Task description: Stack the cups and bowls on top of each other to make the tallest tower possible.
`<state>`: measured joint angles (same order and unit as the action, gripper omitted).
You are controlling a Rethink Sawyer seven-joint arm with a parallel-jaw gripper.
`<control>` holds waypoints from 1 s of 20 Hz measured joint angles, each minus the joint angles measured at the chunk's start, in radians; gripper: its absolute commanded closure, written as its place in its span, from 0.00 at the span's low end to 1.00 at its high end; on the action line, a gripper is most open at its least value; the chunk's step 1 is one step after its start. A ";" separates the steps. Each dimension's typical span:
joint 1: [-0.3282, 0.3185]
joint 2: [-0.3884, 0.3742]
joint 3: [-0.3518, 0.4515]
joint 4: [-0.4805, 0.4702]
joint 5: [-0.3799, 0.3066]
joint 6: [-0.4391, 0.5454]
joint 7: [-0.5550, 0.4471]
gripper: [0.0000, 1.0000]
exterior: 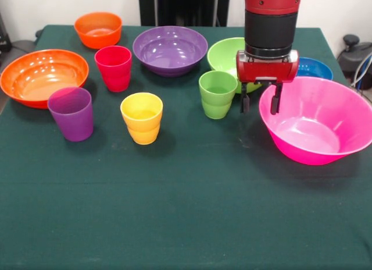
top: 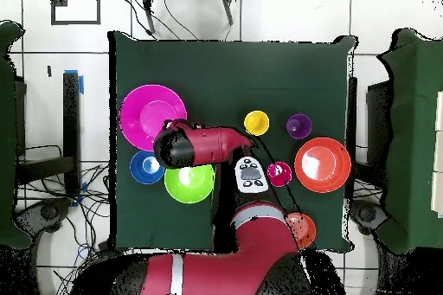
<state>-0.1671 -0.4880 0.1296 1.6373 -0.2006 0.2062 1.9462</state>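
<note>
My gripper (exterior: 260, 101) is open and hangs at the left rim of the large pink bowl (exterior: 314, 143), one finger inside the rim and one outside. The green cup (exterior: 217, 93) stands just left of it. The yellow cup (exterior: 142, 117), purple cup (exterior: 71, 113) and red cup (exterior: 113, 67) stand apart further left. The lime green bowl (exterior: 224, 53) and small blue bowl (exterior: 318, 68) sit behind the gripper. The purple bowl (exterior: 170, 49), small orange bowl (exterior: 98, 29) and large orange bowl (exterior: 42, 77) sit at the back and left. Nothing is stacked.
In the overhead view my arm (top: 203, 146) reaches across the table and hides the purple bowl and green cup. The pink bowl (top: 143, 114) lies near that view's left table edge. Green cloth (exterior: 186, 212) covers the table.
</note>
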 measured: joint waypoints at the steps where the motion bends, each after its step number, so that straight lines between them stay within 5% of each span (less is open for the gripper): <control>1: 0.000 0.007 0.000 0.000 0.000 0.000 0.000 1.00; 20: 0.003 0.005 0.001 -0.004 0.000 0.000 0.000 1.00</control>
<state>-0.1640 -0.4830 0.1307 1.6334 -0.2001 0.2060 1.9464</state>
